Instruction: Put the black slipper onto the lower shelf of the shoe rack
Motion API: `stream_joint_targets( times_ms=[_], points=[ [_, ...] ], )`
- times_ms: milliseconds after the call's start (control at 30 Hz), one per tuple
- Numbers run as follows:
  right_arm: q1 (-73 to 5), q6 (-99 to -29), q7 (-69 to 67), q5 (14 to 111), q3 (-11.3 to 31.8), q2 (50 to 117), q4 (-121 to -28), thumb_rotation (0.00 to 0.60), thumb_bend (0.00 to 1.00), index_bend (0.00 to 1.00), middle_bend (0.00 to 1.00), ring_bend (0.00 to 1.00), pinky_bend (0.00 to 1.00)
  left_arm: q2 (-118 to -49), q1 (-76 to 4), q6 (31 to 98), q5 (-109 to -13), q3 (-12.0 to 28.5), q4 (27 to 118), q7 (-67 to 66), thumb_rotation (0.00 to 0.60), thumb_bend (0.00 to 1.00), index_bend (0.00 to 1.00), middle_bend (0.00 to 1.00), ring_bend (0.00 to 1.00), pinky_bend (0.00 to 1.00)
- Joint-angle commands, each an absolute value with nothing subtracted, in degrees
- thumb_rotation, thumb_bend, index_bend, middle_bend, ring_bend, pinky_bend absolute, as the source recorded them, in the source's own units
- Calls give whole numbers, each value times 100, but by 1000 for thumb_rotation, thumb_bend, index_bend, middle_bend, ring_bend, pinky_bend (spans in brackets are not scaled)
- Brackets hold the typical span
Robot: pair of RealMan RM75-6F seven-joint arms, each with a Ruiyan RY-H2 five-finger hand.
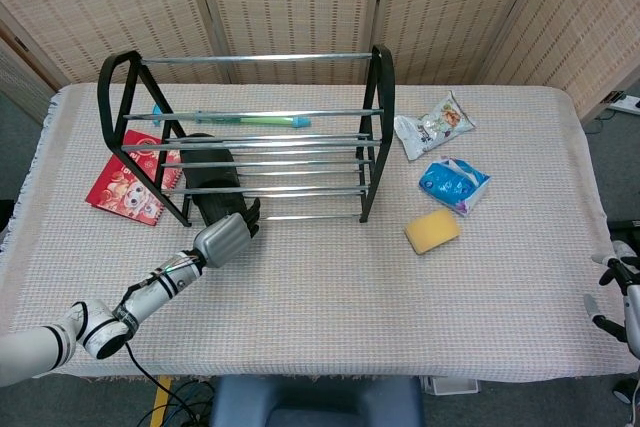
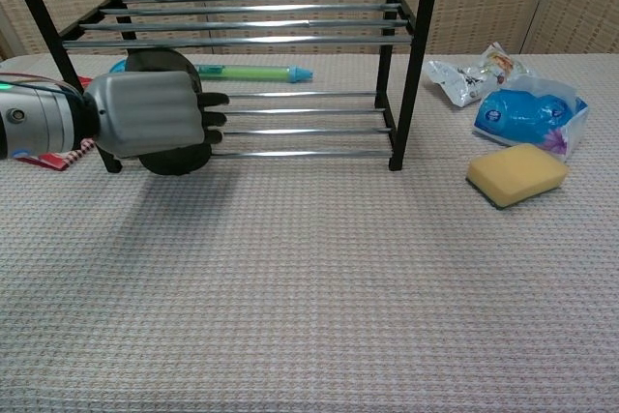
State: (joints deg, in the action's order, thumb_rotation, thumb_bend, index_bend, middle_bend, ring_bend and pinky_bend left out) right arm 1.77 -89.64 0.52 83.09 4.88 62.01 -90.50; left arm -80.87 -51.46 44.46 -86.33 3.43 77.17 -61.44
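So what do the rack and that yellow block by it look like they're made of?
Shoe rack: black end frames, matte, likely painted metal or plastic; its rails look like chromed metal, bright and reflective. Yellow block: probably foam sponge, soft rounded edges, with a darker layer underneath.

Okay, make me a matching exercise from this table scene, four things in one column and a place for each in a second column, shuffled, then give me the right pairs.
Things
1. black slipper
2. yellow sponge
3. red booklet
4. green tube

Places
A. on the cloth behind the shoe rack
B. on the rack's lower shelf, at its left end
C. right of the rack, nearest the front edge
D. on the cloth at the rack's left end

Pairs: 1-B, 2-C, 3-D, 4-A
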Motion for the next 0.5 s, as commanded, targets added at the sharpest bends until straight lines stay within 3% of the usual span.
stream_joint_targets(
  times_ms=[33,500],
  points=[
    [179,-8968,50,8308,491,6198,-9050,600,318,260,500,273,336,-8099,-5144,4473,-8569,333,7768,-6212,600,168,346,194,88,437],
    [235,-9032,34,8294,489,6182,-9038,600,317,260,500,273,337,-8314,-5287,4603,-8730,228,7614,-6187,600,168,350,205,86,389]
  ],
)
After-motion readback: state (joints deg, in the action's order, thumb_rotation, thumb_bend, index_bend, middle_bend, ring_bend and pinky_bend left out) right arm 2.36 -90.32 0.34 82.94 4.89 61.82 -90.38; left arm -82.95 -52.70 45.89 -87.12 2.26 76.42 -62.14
